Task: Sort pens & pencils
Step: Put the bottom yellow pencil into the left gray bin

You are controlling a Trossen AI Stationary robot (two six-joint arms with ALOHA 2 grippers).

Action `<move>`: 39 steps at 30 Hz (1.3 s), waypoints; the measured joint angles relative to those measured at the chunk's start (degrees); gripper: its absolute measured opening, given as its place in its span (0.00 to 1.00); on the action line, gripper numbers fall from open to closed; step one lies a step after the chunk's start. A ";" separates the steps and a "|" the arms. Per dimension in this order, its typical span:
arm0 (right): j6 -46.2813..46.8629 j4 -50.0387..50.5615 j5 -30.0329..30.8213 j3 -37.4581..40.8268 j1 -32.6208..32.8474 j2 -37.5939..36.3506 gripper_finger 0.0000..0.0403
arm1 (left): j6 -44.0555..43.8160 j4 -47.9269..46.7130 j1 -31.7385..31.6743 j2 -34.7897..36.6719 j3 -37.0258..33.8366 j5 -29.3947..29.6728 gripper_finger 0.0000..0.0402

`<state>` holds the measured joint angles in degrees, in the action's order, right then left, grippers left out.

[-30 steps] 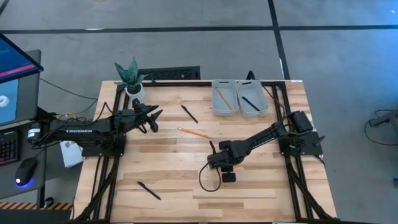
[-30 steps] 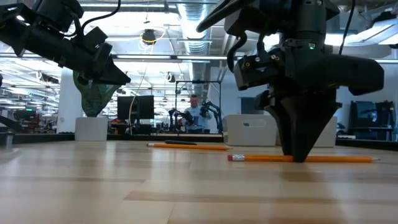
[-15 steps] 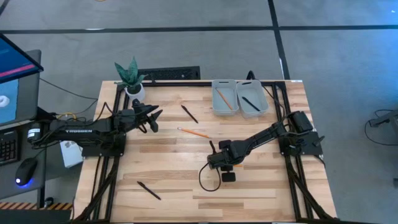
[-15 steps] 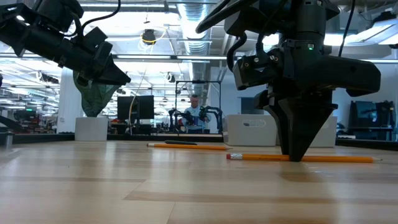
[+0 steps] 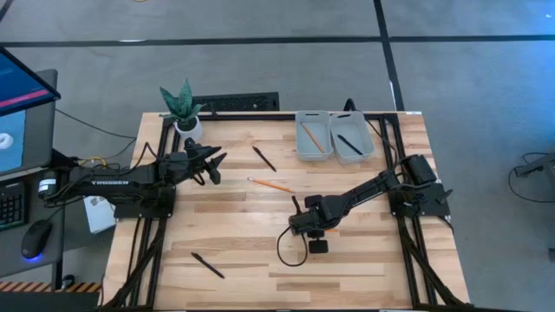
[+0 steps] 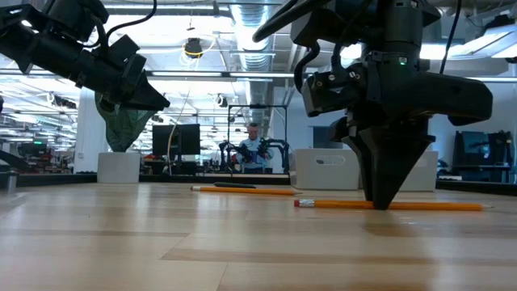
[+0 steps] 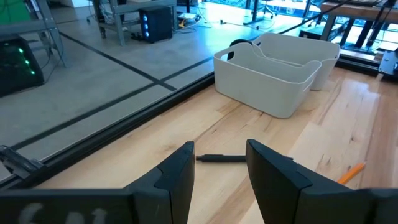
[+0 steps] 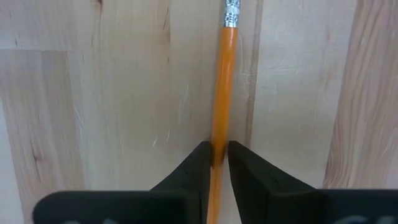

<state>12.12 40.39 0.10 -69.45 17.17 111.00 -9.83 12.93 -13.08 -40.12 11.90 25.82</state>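
Pencil (image 8: 222,93): lying flat on the table (image 5: 225,234) near its front middle, pinched between the right gripper (image 8: 214,163) fingers, not yet lifted. Sorted so far: one pencil in the left bin (image 5: 299,149), one pen in the right bin (image 5: 367,152). Left to sort: this pencil, another pencil (image 5: 269,184) mid-table, two pens (image 5: 264,158) (image 5: 207,265); left gripper (image 7: 221,171) waits with jaws spread, holding nothing.

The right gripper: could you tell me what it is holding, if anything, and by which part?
The right gripper pinches an orange pencil along its shaft, below the eraser end.
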 joint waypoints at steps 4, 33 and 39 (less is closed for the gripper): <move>0.00 -0.17 0.02 0.00 -0.02 0.02 0.18 | 0.16 0.00 0.01 -0.02 0.00 0.02 0.34; 0.05 -0.36 -0.47 0.00 -1.09 0.02 0.15 | -0.17 0.02 0.02 -0.01 0.00 0.02 0.34; 1.51 -0.43 -0.48 0.00 -2.82 0.00 0.15 | -0.17 0.02 0.00 -0.02 0.00 0.02 0.34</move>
<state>13.63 39.97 -0.37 -69.45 14.35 111.00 -10.00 12.95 -13.08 -40.14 11.90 25.85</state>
